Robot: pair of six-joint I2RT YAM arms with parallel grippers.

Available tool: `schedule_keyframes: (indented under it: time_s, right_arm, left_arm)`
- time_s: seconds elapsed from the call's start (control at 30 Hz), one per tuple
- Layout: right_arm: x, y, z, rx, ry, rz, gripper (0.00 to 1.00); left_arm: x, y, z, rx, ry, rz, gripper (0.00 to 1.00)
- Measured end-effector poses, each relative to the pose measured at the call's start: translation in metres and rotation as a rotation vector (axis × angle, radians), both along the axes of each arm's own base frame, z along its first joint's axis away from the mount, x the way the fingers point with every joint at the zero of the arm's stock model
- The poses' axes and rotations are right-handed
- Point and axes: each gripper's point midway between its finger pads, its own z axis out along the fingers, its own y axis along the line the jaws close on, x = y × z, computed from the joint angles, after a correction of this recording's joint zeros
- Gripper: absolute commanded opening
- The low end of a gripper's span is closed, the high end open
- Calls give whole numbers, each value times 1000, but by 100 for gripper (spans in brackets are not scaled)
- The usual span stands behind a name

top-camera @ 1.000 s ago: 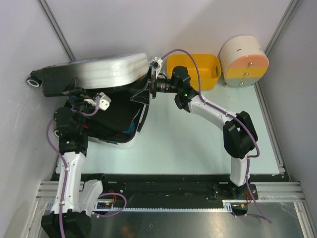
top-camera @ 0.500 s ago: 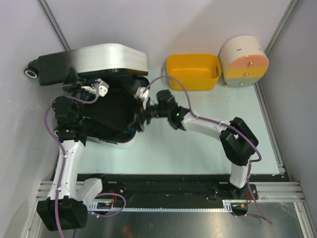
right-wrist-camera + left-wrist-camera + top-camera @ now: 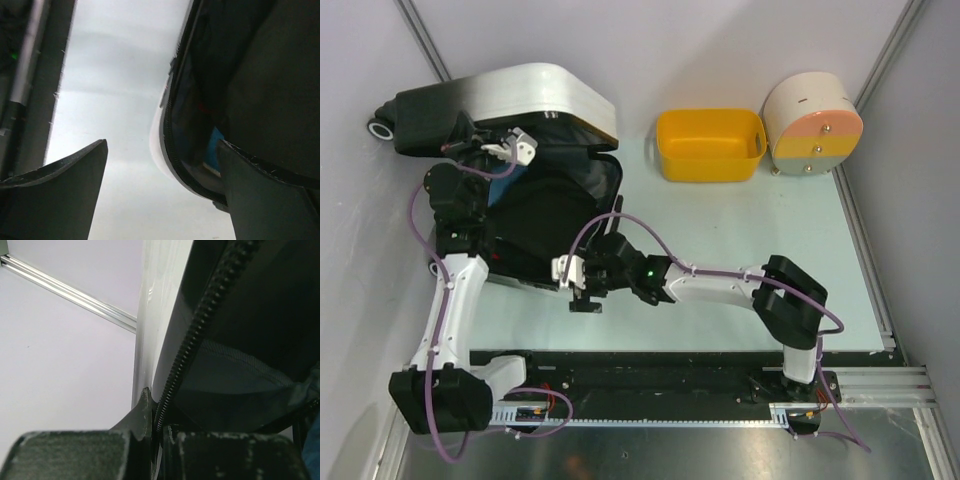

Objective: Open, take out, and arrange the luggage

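Two things change in the last second. My left claw (image 3: pixel 517 150) goes from spread to pressed together. In the left wrist view its fingers (image 3: pixel 70 455) seem to pinch the zippered rim of the luggage (image 3: pixel 520 100) lid, though the view is so close that I can't be sure how much rim is caught. My right claw (image 3: pixel 575 287) leaves the lid's right edge and swings down to the near right corner of the lower shell. It hangs there spread wide, straddling the shell's rim, touching nothing that I can see. The luggage sits at the far left of the table (image 3: pixel 720 240), with the lid now tipped well up toward the back wall and the dark lining exposed. I judge the opening still under way. With the left arm lifting the lid, the right is about to close on the lower shell's rim and hold it.
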Motion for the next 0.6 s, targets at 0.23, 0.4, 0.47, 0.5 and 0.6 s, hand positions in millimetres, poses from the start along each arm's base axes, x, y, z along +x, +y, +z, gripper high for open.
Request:
schedule_keyframes:
  time_s: [0.23,0.4,0.47,0.5,0.6]
  right_arm:
    - [43,-6,-43,-104,-113,-77,36]
    - [45,-2,-42,-153,-128,20,0]
    - [46,1,-43,-168,-107,65,0]
    - [46,3,-43,-174,-94,80,0]
    - [49,5,-43,-184,-73,106,0]
  left_arm:
    - [17,2,12,-22,1,19,0]
    - [33,-3,19,-36,1,23,0]
    - [43,-5,26,-53,-8,25,0]
    - [49,-5,29,-63,-12,24,0]
    - [73,-6,39,-82,-33,25,0]
